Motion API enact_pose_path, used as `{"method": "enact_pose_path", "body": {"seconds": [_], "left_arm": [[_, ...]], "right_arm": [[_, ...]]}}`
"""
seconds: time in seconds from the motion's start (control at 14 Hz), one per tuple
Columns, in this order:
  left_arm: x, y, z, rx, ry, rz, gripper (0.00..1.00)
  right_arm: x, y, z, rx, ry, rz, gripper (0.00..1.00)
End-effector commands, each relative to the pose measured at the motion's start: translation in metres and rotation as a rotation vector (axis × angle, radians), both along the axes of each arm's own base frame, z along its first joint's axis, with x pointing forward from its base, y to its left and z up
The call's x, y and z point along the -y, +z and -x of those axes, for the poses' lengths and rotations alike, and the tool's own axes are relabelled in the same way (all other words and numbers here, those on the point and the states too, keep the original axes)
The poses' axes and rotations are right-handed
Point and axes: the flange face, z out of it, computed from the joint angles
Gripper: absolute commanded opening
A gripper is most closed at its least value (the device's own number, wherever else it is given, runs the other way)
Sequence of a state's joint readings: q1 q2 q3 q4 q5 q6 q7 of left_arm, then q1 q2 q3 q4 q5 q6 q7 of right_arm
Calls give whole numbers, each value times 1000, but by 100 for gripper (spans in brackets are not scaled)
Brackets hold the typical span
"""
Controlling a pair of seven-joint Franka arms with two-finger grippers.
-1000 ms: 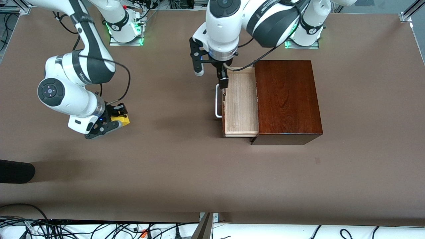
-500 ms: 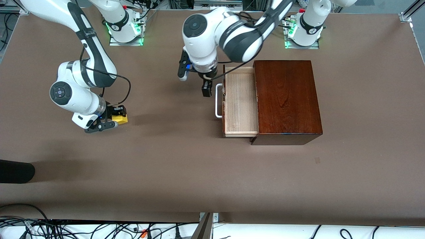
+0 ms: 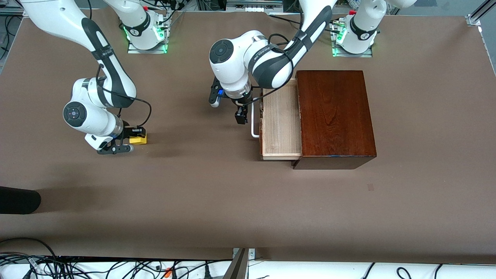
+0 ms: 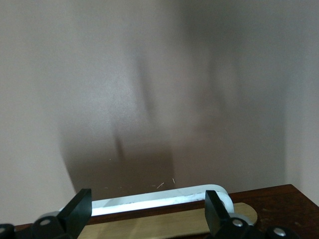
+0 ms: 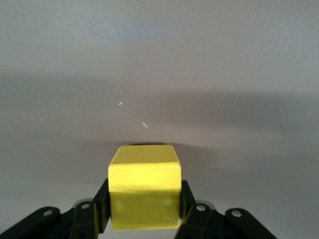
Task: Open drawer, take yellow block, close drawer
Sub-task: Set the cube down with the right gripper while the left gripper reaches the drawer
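Note:
The drawer [image 3: 281,124] of the dark reddish-brown wooden box [image 3: 335,116] stands pulled out, and its pale interior shows nothing inside. Its white bar handle [image 3: 254,126] faces the right arm's end of the table. My left gripper [image 3: 241,115] is open and low, right by the handle. In the left wrist view the handle [image 4: 164,198] lies just past my open left gripper [image 4: 148,215]. My right gripper [image 3: 133,139] is shut on the yellow block [image 3: 138,139], low over the table near the right arm's end. The block [image 5: 144,191] sits between its fingers [image 5: 102,209].
A dark rounded object [image 3: 19,199] lies at the table's edge at the right arm's end, nearer the front camera. Cables run along the near edge. A small mark [image 3: 371,187] is on the table, nearer the camera than the box.
My left gripper moved from over the drawer's farther corner to in front of the handle and came lower. My right gripper came down toward the table with the yellow block.

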State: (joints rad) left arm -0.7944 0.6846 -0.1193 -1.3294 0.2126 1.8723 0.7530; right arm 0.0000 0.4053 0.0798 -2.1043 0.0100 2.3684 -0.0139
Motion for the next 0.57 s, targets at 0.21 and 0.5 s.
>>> {"method": "enact_pose_path", "body": {"seconds": [0.21,0.5], "left_arm": [[-12,-1,-2,6,36,-66,100],[-25,8,-6,16,38,-130,100]], "right_arm": [[6,17,-5,38,7,9,100],[5,94,-23,168,11,7,100]]}}
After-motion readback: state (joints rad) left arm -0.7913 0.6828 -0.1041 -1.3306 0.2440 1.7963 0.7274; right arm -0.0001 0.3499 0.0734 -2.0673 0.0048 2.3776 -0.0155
